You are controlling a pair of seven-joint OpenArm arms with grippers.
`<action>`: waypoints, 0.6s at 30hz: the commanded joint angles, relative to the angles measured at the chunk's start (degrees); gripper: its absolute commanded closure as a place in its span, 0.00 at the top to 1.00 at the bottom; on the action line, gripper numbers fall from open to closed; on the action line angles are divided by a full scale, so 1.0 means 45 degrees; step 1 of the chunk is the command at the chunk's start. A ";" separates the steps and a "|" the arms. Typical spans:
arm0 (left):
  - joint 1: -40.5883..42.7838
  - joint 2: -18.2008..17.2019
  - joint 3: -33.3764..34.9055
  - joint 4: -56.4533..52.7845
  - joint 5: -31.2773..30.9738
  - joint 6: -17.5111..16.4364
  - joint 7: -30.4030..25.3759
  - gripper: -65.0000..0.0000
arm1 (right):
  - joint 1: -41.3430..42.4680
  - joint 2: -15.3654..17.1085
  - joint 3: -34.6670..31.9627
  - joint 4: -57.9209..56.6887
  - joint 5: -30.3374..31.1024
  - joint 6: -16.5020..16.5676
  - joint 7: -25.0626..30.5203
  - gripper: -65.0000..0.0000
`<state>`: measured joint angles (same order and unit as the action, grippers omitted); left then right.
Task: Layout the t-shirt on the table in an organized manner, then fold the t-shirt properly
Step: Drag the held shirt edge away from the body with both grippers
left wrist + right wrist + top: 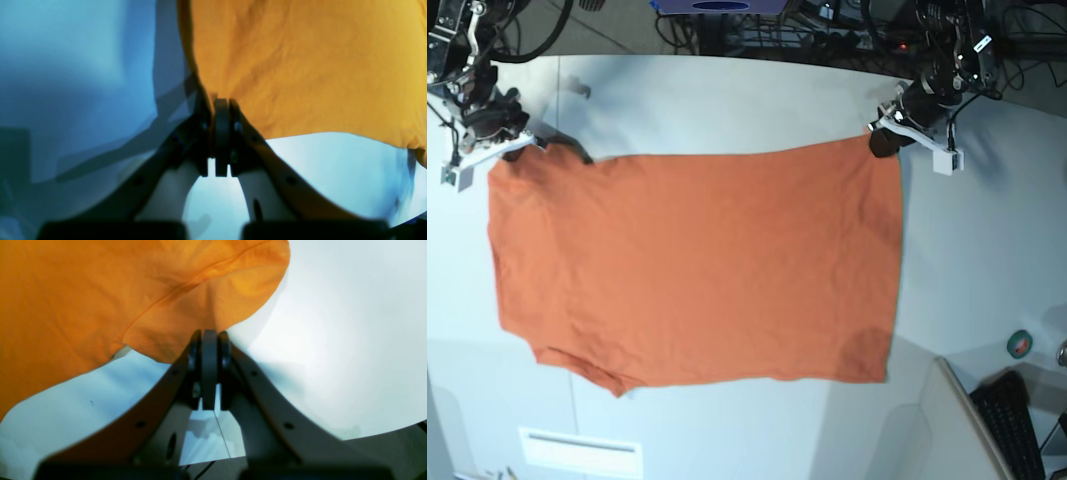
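Note:
The orange t-shirt lies spread wide and mostly flat on the off-white table, with small wrinkles along its near edge. My left gripper is at the shirt's far right corner. In the left wrist view its fingers are shut on the cloth edge, which bunches at the tips. At the far left corner sits my right gripper. The right wrist view shows that gripper shut on a fold of the shirt, lifted slightly off the table.
A black keyboard and a roll of tape sit at the near right. Cables and equipment crowd the far edge. A white slotted strip lies near the front. Bare tabletop surrounds the shirt.

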<state>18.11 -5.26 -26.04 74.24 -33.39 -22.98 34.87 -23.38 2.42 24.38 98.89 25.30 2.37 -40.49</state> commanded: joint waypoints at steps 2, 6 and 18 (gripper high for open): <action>0.0186 -0.0385 -0.0005 0.0060 0.0357 0.0213 0.0641 0.00 | -0.0070 0.0020 0.0081 0.0246 0.0092 0.0010 0.0177 0.00; 0.0440 -0.0580 -0.0103 0.0704 0.0357 0.0233 0.1091 0.00 | -0.0422 0.0020 0.0081 0.0305 0.0092 0.0010 0.0177 0.00; 0.1358 -0.0873 -0.0982 0.3049 0.0455 0.0272 0.2282 0.00 | -0.2102 -0.0937 0.0101 0.1086 0.0112 0.0557 0.0158 0.00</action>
<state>23.94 -8.71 -30.22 87.05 -31.24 -21.45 45.19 -32.91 -2.07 24.64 102.78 25.28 4.19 -40.45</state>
